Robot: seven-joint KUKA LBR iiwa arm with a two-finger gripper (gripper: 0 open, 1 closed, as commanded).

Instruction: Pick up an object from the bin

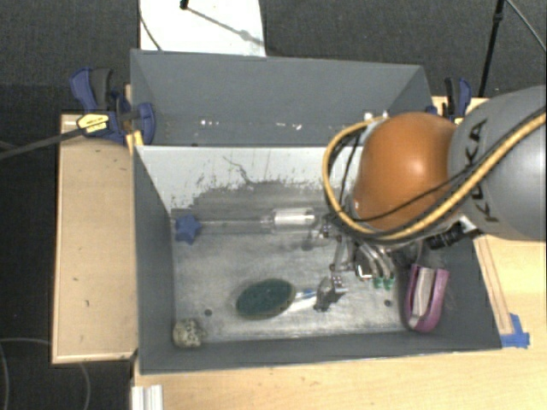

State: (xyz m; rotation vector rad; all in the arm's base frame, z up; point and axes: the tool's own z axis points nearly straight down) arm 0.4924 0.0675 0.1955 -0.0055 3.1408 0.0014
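Note:
My gripper point(327, 295) hangs low over the bin floor, right of centre, below the orange cover on the wrist. Its tip is at the right end of a thin blue and white stick point(301, 297) that lies flat on the floor. The stick's left end meets a dark green oval disc point(262, 298). I cannot tell whether the tip touches the stick. A purple and pink curved object point(426, 295) lies just right of the gripper, by the bin's right wall.
A long clear tube with a blue end point(244, 223) lies along the back of the floor. A small grey-brown lump point(188, 334) sits in the front left corner. The arm and its cables cover the right rear of the bin.

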